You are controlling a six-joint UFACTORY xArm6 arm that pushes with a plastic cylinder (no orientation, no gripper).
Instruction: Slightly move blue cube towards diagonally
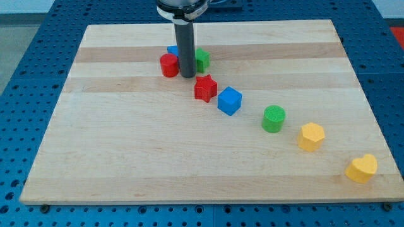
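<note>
So our tip (187,75) is parked up near the view's top, wedged in a little cluster: red cylinder (168,65) just to its left, a green block (202,59) just to its right, and a sliver of another blue block (172,50) peeking out behind the rod. No jaws on this rig at all, just a plain dark rod, so there's nothing to open or clamp.

The blue cube (230,100) we care about sits lower down towards the board's middle, touching or very nearly touching the red star (205,87) on its upper left. We reckon the tidy way is to come around that star, set the tip against one corner or face of the cube, and give a short nudge only. Push too far off the cube's centre and it'll probably spin instead of sliding.

Down the diagonal there's a green cylinder (273,118), a yellow hexagon-ish block (311,136) and a yellow heart (362,168), well spaced out. The blocks look like matte plastic, and the wooden board (126,157) is pale and smooth with visible plank stripes, so sliding should be easy.
</note>
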